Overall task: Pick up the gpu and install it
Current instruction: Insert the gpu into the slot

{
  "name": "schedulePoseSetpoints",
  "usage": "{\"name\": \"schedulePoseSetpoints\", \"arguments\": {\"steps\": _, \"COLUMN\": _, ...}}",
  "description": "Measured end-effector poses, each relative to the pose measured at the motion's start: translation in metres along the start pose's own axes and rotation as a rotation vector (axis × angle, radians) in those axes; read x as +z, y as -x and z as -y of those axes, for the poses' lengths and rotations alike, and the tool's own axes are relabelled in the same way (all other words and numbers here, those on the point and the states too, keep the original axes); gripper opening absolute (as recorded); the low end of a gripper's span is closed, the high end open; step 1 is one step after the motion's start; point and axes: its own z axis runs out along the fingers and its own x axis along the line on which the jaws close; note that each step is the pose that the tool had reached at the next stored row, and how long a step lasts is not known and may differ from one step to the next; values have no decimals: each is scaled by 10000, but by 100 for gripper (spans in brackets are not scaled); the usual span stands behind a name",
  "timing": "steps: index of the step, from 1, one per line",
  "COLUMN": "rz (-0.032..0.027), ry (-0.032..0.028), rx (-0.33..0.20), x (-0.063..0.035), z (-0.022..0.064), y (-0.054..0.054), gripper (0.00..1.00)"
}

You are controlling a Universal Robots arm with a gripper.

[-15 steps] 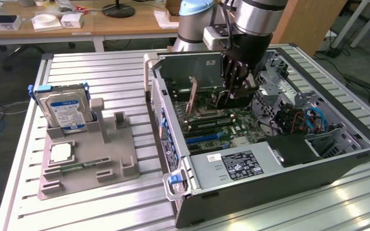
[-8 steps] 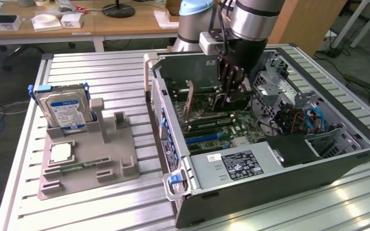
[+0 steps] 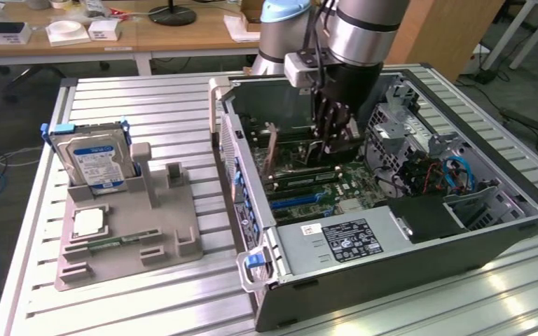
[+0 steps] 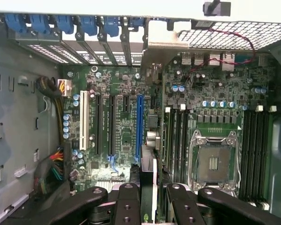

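I have the gripper inside the open computer case, its black fingers drawn in on the gpu, which I see edge-on between them as a thin pale-and-dark card running straight away from the pincer toward the motherboard. In the exterior view the gripper hangs low over the board and the card shows beside it as a thin brownish plate standing on edge.

Key relation: the card's long axis lies along the expansion slots, and its lower edge sits just beside the blue slot, on the side toward the processor socket. I cannot tell whether the edge touches the board. The end toward the rear slot covers lines up with a metal bracket there.

Arm pose: the wrist points straight down into the case, forearm near vertical.

Outside the case, well apart, the hard drive stands in the grey fixture.
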Motion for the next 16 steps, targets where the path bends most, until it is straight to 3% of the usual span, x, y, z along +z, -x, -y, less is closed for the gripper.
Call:
{"name": "schedulePoseSetpoints", "arguments": {"steps": 2, "rz": -1, "ry": -61, "rx": -12, "x": 15, "z": -17, "y": -2, "gripper": 27}}
{"name": "schedulePoseSetpoints", "arguments": {"steps": 5, "rz": -1, "ry": -214, "rx": -39, "x": 35, "z": -30, "y": -1, "gripper": 27}}
{"name": "schedulePoseSetpoints", "arguments": {"steps": 7, "rz": 0, "ry": -282, "rx": -50, "x": 50, "z": -38, "y": -1, "gripper": 27}}
{"name": "schedulePoseSetpoints", "arguments": {"steps": 16, "rz": -1, "ry": -290, "rx": -53, "x": 170, "z": -53, "y": -31, "gripper": 27}}
